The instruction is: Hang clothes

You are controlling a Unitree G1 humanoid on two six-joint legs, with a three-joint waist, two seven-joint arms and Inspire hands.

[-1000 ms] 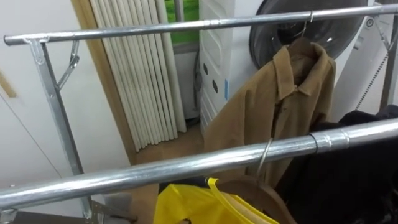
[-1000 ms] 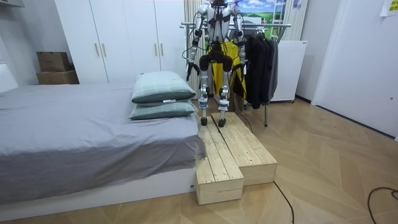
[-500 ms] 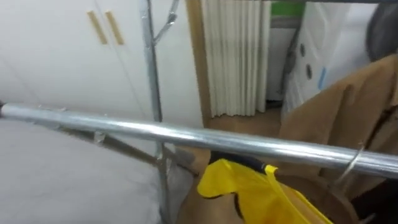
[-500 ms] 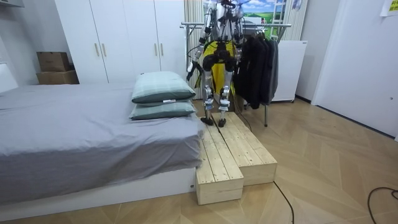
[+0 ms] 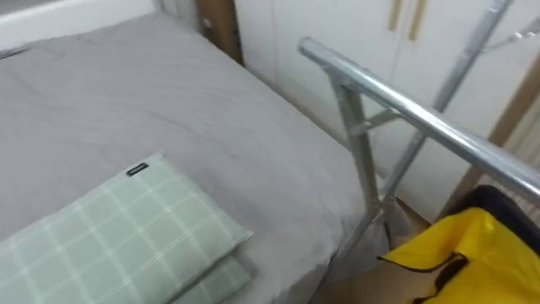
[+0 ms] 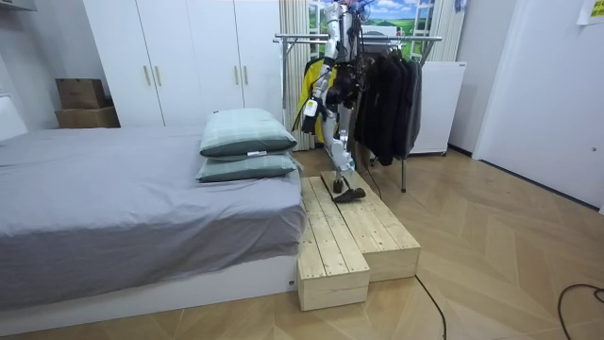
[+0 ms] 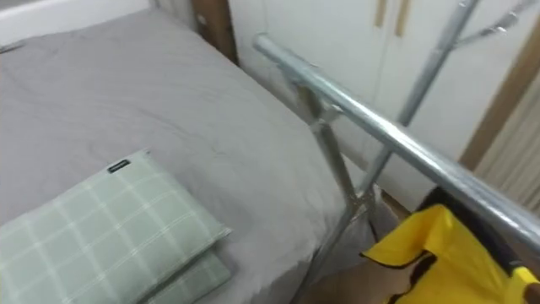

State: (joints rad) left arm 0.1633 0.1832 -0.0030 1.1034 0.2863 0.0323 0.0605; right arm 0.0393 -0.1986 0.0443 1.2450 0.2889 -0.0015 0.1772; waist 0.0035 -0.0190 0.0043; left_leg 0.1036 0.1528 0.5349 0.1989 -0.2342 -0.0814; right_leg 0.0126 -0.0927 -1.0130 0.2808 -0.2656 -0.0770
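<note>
Bed (image 5: 169, 110): grey cover. It takes up most of the eye views and the room view's left half.
Wardrobe (image 6: 179, 57): white, with pale wooden handles. It stands against the far wall behind the bed's far end.
Rack (image 5: 405, 105): bare metal. In the eye views its top rail slants from upper centre down to the right edge. A post and a brace drop from the rail near its end, just beside the bed's edge, and cross the view between the head and the floor.
Platform (image 6: 359, 236): two low wooden steps laid side by side along the bed's foot, running up to the rack. The robot stands on the far end, close against the rack, its body towards the room view's left.
Dark clothes (image 6: 387, 104): a tight row on the rack, on the room view's right of the robot.
Cabinet (image 6: 436, 104): white, behind the rack's right end.
Pillows (image 5: 110, 228): two, pale green check, stacked on the bed's corner nearest the rack.
Yellow garment (image 5: 481, 253): it hangs under the rail near its bed-side end, apart from the post. Its dark-edged collar is in the eye views' lower right.
Boxes (image 6: 83, 102): brown cardboard, stacked by the wardrobe.
Left hand (image 6: 310, 110): low at the robot's side, near the yellow garment. Its fingers are spread, but it is too small to tell whether they touch the cloth.
</note>
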